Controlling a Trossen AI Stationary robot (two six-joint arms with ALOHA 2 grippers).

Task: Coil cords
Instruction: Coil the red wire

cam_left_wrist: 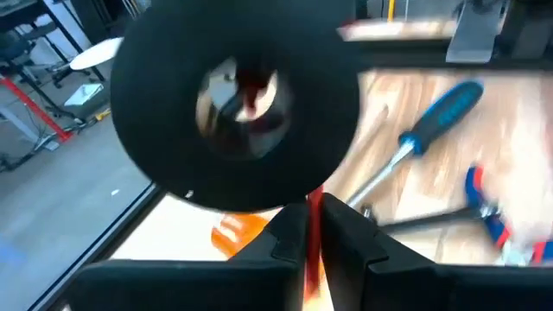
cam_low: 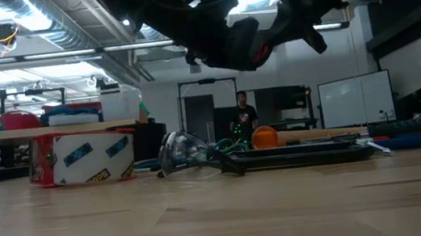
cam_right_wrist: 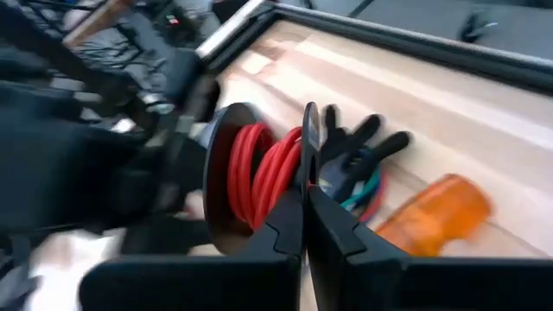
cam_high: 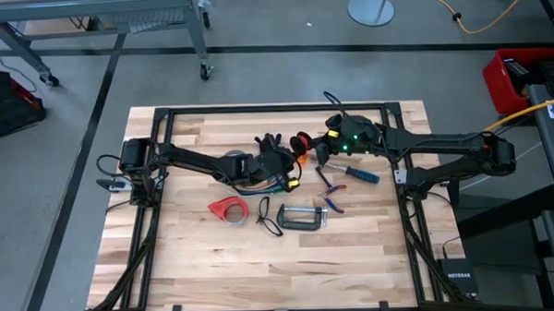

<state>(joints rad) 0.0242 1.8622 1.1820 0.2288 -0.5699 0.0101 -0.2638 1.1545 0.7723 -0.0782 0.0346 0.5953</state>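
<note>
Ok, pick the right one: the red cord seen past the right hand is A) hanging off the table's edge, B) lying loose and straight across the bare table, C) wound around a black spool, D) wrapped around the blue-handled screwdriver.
C: the right wrist view shows the red cord wrapped in several turns on a black spool, just beyond the right hand.

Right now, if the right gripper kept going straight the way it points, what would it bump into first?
Probably the black spool wound with red cord: the right gripper, fingers shut, points straight at its flange. How near it is, I can't tell.
</note>
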